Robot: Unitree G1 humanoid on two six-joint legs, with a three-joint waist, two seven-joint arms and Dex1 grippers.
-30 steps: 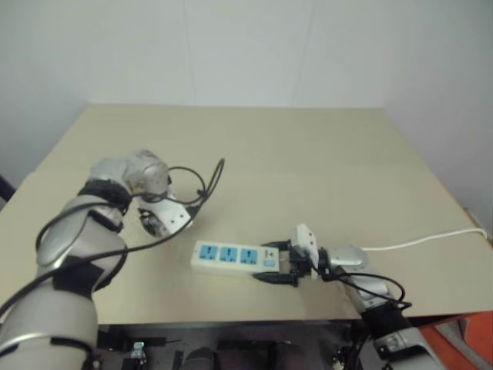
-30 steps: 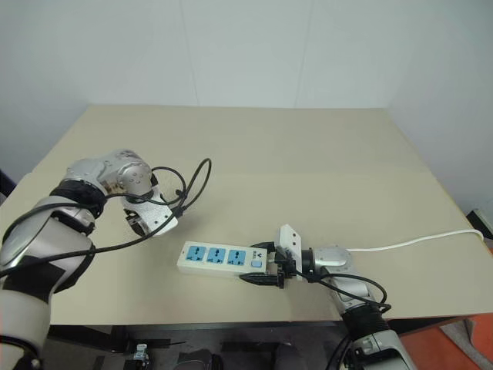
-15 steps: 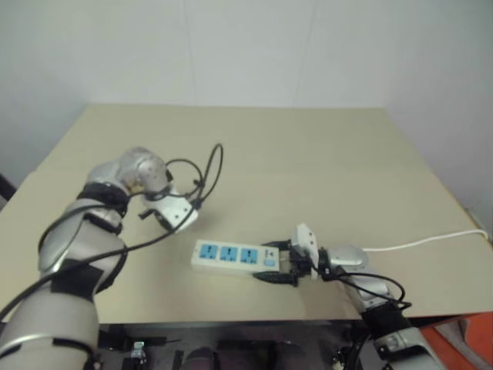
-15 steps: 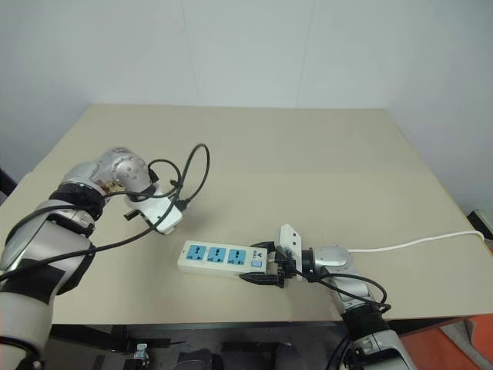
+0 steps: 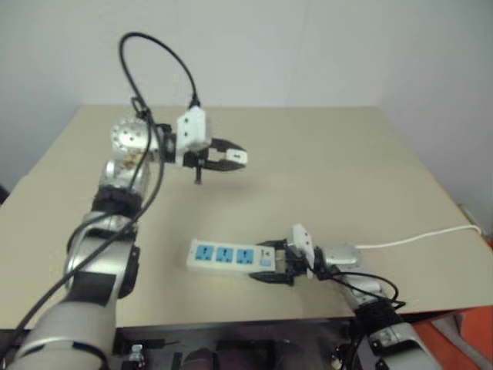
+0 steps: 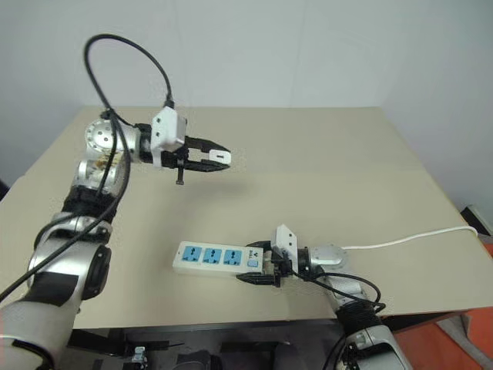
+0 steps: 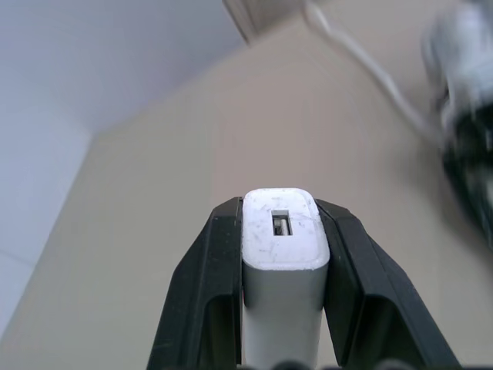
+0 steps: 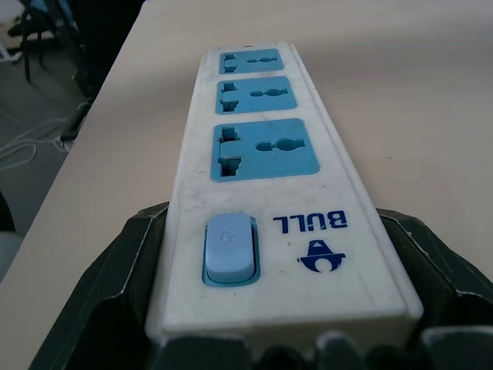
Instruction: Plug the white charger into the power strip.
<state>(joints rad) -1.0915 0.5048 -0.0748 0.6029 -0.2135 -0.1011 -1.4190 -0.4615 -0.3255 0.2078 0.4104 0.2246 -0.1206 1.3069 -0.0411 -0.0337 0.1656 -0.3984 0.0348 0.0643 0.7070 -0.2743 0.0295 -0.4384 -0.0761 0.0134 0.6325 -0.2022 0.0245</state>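
Observation:
The white charger (image 7: 281, 247) is clamped between the two black fingers (image 7: 208, 285) of my left gripper (image 5: 233, 158), which is shut on it. That gripper hangs well above the tan table, pointing level toward the right, behind and above the power strip. The power strip (image 5: 223, 254) lies flat near the table's front edge, its three blue socket faces (image 8: 259, 150) up. My right gripper (image 5: 271, 267) is shut on its switch end (image 8: 229, 248), one finger on each long side.
The strip's thin white cord (image 5: 420, 238) trails right, off the table's edge. A black cable (image 5: 158, 54) loops high over my left wrist. The table (image 5: 331, 162) stretches back to a white wall. An orange object (image 5: 462, 331) sits below the front right corner.
My left arm rose off the table and swung right; its wrist turned level and the fingers closed on the white charger. The right gripper and the power strip stayed put.

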